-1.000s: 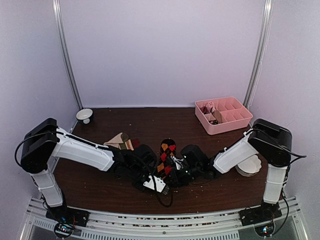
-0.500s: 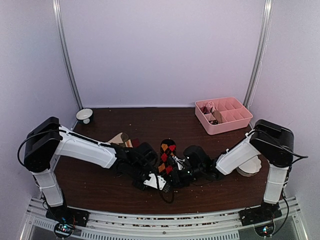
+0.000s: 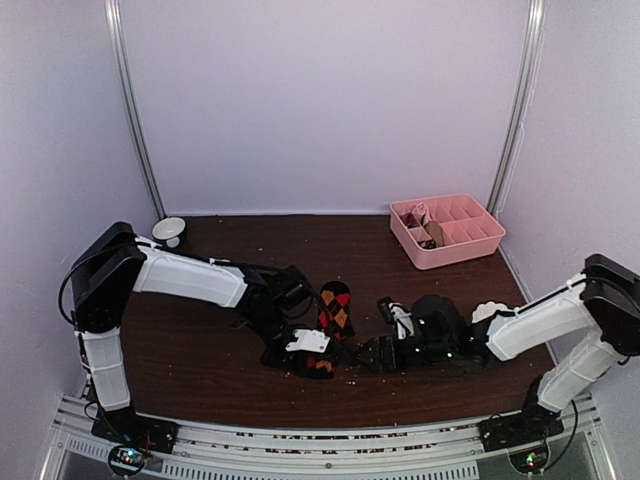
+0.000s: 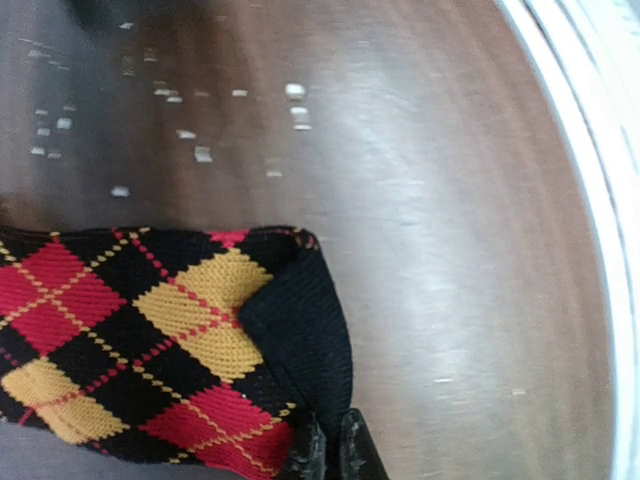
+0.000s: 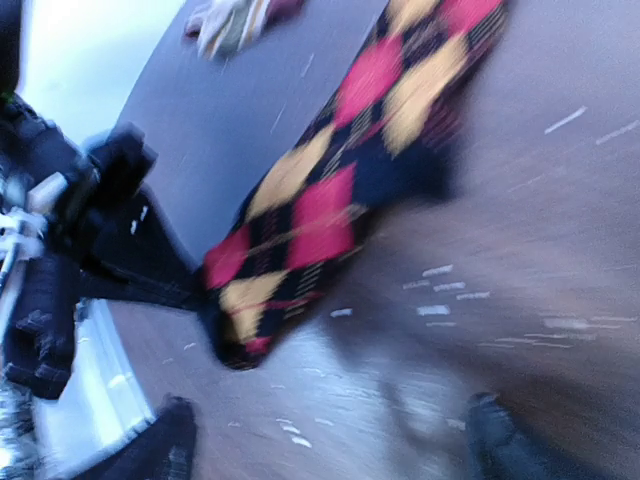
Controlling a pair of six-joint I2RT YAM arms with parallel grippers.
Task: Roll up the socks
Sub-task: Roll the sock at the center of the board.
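The black sock point(image 3: 336, 308) with red and orange diamonds lies on the dark brown counter point(image 3: 200, 380), about in the middle, between the two arms. One end points to the back wall and the other end points to the near edge.

The left hand point(image 4: 328, 452) is at the near end of the black sock. It is pressed tight together on a black corner of the cloth. That corner is folded over on top of the diamonds (the left wrist camera shows the fold best). The rest of the sock beside it lies flat on the wood.

The right hand point(image 3: 368, 355) sits low over the counter, just to the right of that same end. Its fingers point(image 5: 172, 445) stand wide apart, with only bare wood between them. The black sock lies a little ahead of them and they are not touching it. This wrist picture is blurry.

Little white crumbs point(image 4: 200, 155) are scattered on the counter near the black sock. A pale cloth point(image 5: 228, 22) shows at the top edge of the right wrist picture, too blurred to name.

A pink tray point(image 3: 450, 256) with many small boxes stands at the far right, well apart from the black sock. A white bowl point(image 3: 169, 232) stands in the far left corner.
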